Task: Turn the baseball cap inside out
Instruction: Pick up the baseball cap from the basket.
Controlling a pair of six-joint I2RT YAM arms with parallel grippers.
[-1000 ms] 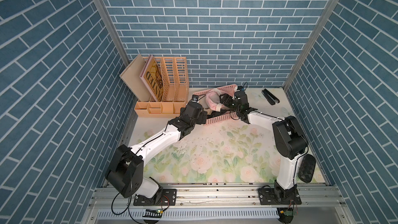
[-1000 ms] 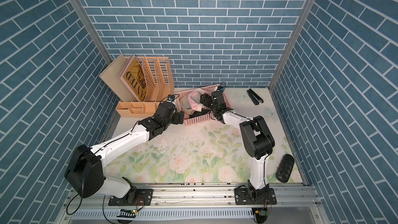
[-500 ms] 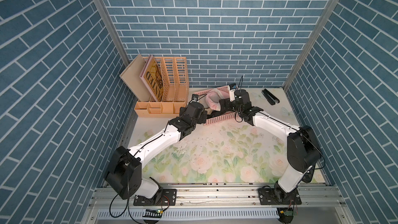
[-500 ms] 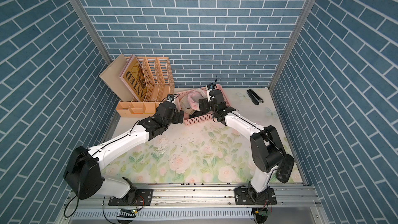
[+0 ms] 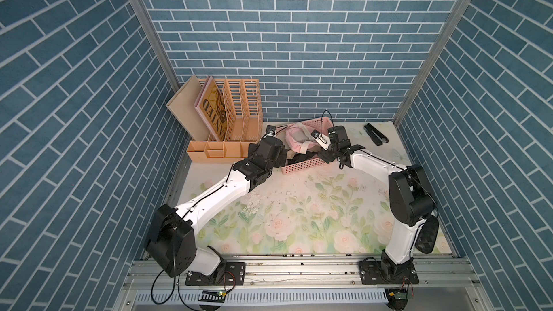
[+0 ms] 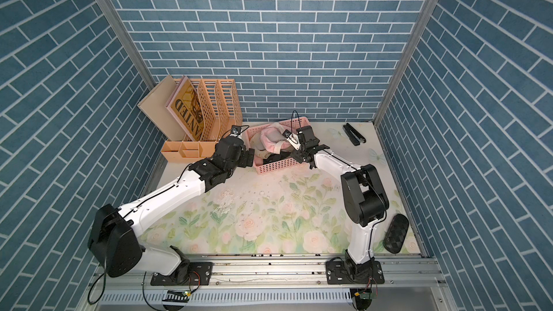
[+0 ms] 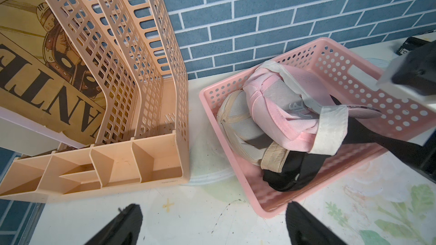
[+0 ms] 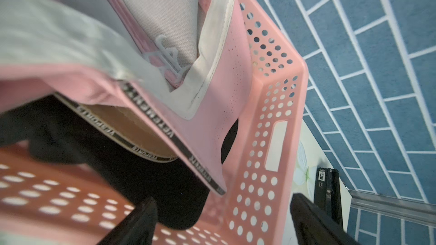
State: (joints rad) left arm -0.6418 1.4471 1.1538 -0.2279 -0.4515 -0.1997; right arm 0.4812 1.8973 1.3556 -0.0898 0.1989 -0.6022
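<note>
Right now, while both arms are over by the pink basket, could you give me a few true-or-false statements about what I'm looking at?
1. The pink cap lies in the pink basket. True.
2. The left gripper grips the pink cap. False: it is open and empty.
3. The right gripper is open. True.
4. The black stapler is inside the basket. False: it lies on the table near the back wall.
</note>
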